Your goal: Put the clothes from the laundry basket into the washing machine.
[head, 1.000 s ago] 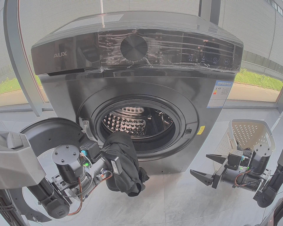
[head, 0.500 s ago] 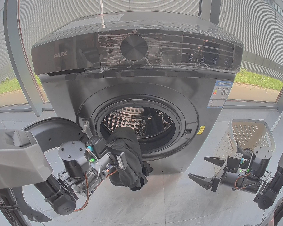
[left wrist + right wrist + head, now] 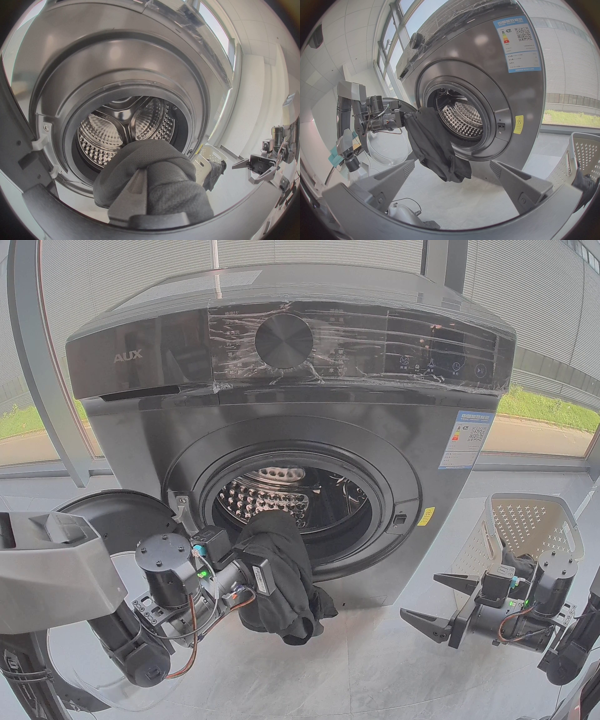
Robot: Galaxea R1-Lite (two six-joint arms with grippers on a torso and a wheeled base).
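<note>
At the lower left rim of the washing machine's point(image 3: 400, 446) door opening: left gripper point(image 3: 142, 175) clenched on a black garment point(image 3: 284, 577), its bulk drooping below the sill. Soft, light, floppy. The tail could snag the rim, I'd guess; a bunched mid-fold hold suits it. Right gripper point(image 3: 431, 602) splayed, empty, beside the laundry basket point(image 3: 537, 515).
</note>
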